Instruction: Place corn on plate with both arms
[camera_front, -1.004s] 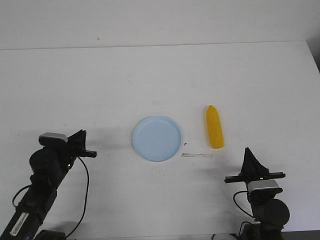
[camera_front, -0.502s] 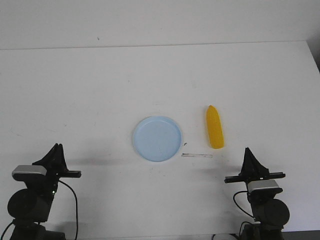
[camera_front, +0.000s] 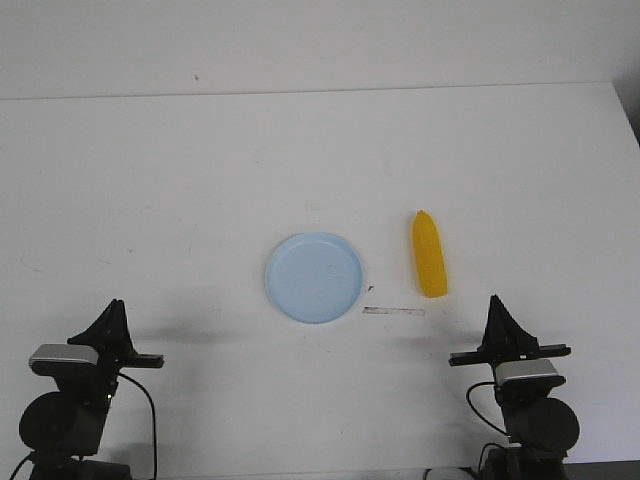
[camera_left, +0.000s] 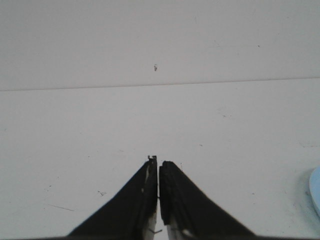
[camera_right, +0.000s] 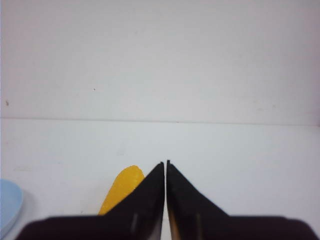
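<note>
The yellow corn (camera_front: 429, 254) lies flat on the white table, just right of the pale blue plate (camera_front: 314, 277), with a small gap between them. My left gripper (camera_front: 113, 306) sits at the near left, shut and holding nothing, well away from both. At the near right my right gripper (camera_front: 494, 302) is shut too, a short way in front of the corn. In the right wrist view the corn (camera_right: 123, 190) shows partly behind the shut gripper (camera_right: 165, 162), and the plate's edge (camera_right: 9, 205) shows at the side. The left wrist view has the shut gripper (camera_left: 158, 161) over bare table, with a sliver of the plate (camera_left: 315, 187).
A thin clear strip (camera_front: 394, 311) lies on the table in front of the corn, just right of the plate's near edge. The table's far edge (camera_front: 320, 92) meets a white wall. The table's right edge (camera_front: 628, 120) shows at the far right.
My left arm has drawn back from near the plate's left to the near-left corner and now points forward. Right arm, corn and plate have not moved.
</note>
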